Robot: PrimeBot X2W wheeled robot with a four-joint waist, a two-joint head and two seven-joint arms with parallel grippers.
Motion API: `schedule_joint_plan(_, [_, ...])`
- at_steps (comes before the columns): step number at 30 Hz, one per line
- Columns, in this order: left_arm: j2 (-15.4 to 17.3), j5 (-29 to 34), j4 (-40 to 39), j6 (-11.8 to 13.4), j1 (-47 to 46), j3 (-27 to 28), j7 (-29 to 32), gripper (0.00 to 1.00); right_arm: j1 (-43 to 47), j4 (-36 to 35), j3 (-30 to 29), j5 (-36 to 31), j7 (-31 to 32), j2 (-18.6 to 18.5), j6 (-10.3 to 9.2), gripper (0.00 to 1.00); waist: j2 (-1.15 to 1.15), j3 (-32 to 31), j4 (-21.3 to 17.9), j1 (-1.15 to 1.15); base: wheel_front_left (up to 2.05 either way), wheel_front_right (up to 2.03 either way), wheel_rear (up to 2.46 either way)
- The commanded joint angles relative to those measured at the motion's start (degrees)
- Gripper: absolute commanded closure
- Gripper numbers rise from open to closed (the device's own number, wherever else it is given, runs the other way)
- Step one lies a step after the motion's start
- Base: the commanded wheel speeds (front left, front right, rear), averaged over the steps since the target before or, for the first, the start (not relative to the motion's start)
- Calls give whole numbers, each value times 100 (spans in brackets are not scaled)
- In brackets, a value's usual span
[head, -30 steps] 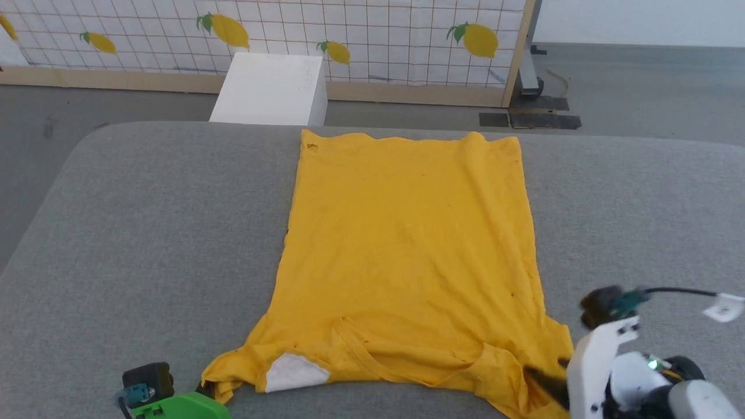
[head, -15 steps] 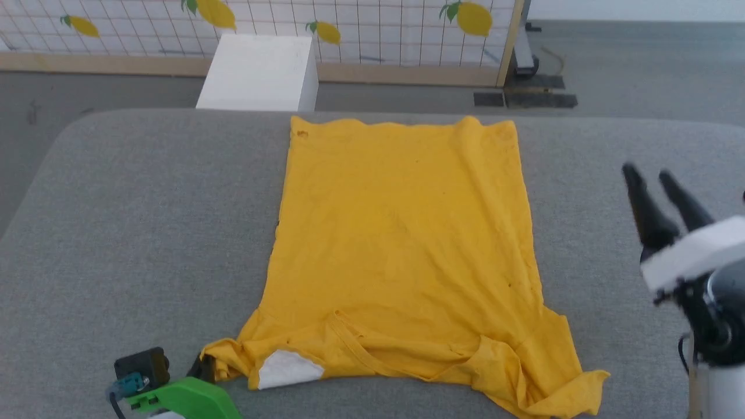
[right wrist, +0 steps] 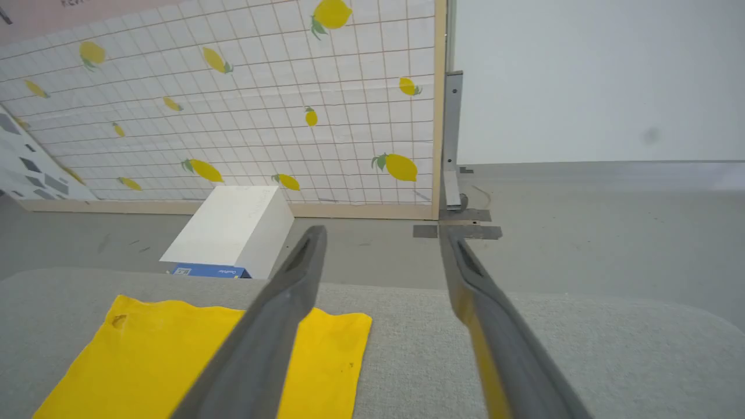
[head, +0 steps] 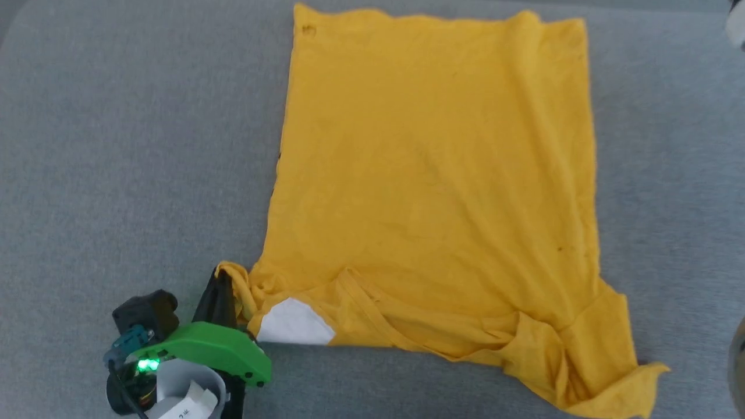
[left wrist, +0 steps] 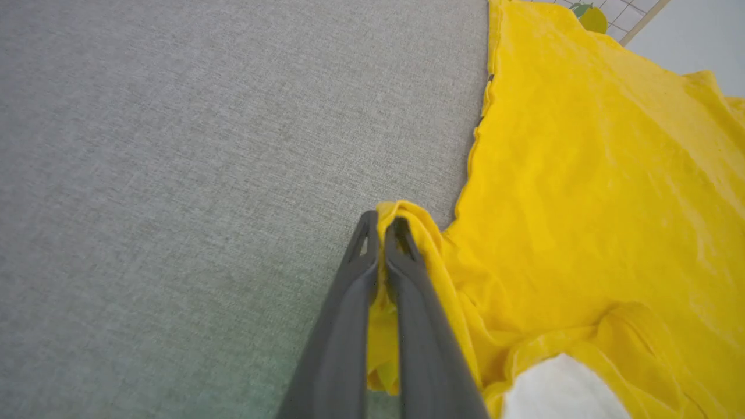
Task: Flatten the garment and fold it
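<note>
While left end effector (left wrist: 381, 224) still tight on garment (head: 436, 174) sleeve, right end effector (right wrist: 382, 233) now aloft, spread.

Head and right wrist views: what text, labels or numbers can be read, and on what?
None reads legibly.
Blue label on the white box: print too small.
White box top: faint writing, blurred.
Paper tag below the green cover: dark marks, blurred.
The garment: no text.

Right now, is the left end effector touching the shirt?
Touching. The left wrist view shows the left end effector shut on a bunched edge of the shirt, with yellow cloth pinched between its fingers.
</note>
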Motion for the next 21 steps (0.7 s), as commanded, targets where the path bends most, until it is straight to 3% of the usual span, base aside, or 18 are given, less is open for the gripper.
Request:
schedule_joint_plan(1, [-28,38,-54,17,-99,-19,-52,100,-273,205,65,-207,255,-53,20,0,0,1001,665,-1,0,0,0])
schedule_joint_plan(11, [-118,98,-321,-8,-207,-143,-171,100,-1758,1092,503,-1130,2671,-303,20,0,0,1760,1087,-1,0,0,0])
schedule_joint_plan(15, [-147,113,-376,-17,-244,-175,-221,100,-1860,1112,548,-1454,3572,-410,20,0,0,1931,1168,-1,0,0,0])
schedule_joint_plan(21, [-147,119,-430,-18,-262,-201,-238,100,-1762,750,617,-1544,4223,-398,20,0,0,2106,1170,-1,0,0,0])
